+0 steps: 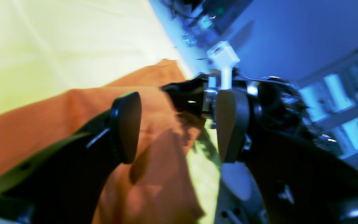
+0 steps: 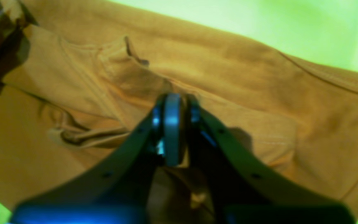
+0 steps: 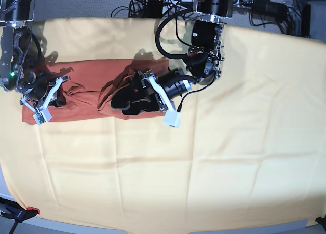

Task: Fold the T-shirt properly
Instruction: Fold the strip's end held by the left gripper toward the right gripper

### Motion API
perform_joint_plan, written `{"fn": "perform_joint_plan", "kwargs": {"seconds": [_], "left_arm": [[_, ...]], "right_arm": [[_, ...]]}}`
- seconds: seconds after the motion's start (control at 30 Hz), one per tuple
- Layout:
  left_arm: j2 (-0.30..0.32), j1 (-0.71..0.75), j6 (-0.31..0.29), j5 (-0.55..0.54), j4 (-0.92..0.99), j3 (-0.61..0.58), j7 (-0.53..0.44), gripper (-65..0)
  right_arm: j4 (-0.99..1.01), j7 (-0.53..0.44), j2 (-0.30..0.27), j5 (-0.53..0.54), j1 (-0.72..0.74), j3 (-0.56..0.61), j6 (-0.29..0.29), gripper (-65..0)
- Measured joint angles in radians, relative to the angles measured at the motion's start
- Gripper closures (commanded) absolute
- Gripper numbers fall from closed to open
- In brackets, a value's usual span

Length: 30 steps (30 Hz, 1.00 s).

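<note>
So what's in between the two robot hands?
The base view shows only the folded T-shirt between the left end effector and the right end effector, lying on the yellow cloth.

Base cam looks down from high over the whole yellow cloth (image 3: 204, 157), w/ both arms at the far edge. Each wrist cam sits just behind its own fingers, v. close, aimed along them; all three share the T-shirt (image 3: 86, 89).

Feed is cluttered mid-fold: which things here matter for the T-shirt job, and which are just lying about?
Part of the job:
T-shirt
left gripper, open over the shirt
right gripper, above the shirt's other end

Just lying about:
pale-yellow cloth under everything
cables along the far edge
</note>
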<state>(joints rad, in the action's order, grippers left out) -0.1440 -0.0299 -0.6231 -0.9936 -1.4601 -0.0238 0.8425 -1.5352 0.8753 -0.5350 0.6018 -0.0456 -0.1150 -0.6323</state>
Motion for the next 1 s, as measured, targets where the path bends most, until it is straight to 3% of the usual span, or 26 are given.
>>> {"fn": "perform_joint_plan", "kwargs": {"seconds": [0.13,0.23,0.3,0.37,0.4,0.57,0.63,0.83,1.0], "left_arm": [[-0.001,0.000,-0.065,-0.031,0.000,-0.023,0.045,-39.0],[-0.001,-0.001,-0.063,-0.034,0.000,-0.014,0.048,-37.2],[-0.001,-0.003,-0.063,-0.051,0.000,0.018,0.048,-25.9],[-0.001,-0.006,-0.064,-0.047,0.000,0.068,0.047,-6.6],[-0.001,-0.006,-0.064,-0.034,0.000,0.096,0.050,0.0],[-0.001,0.000,-0.063,-0.003,0.000,0.200,0.123,0.0],[0.003,0.001,-0.063,-0.004,0.000,0.215,0.119,0.0],[0.100,0.002,-0.063,-0.004,0.000,0.226,0.123,0.0],[0.161,0.002,-0.063,-0.005,0.000,0.227,0.126,0.0]], "right_arm": [[0.003,0.005,-0.006,-0.003,0.027,0.000,0.011,-17.6],[0.004,0.018,-0.016,-0.004,0.053,0.002,0.016,-17.6],[0.006,0.021,-0.020,-0.001,0.077,0.003,0.061,-17.7],[0.007,0.024,-0.029,0.037,0.111,-0.008,0.068,-19.4],[0.006,0.028,-0.028,0.060,0.129,-0.024,0.062,-22.0],[0.006,0.106,-0.027,0.084,0.183,-0.159,0.048,-38.2],[0.006,0.124,-0.035,0.088,0.180,-0.224,0.058,-38.4],[0.007,0.135,-0.054,0.171,0.067,-0.387,0.079,-39.7],[0.063,0.131,-0.049,0.226,-0.010,-0.428,0.076,-42.5]]}}
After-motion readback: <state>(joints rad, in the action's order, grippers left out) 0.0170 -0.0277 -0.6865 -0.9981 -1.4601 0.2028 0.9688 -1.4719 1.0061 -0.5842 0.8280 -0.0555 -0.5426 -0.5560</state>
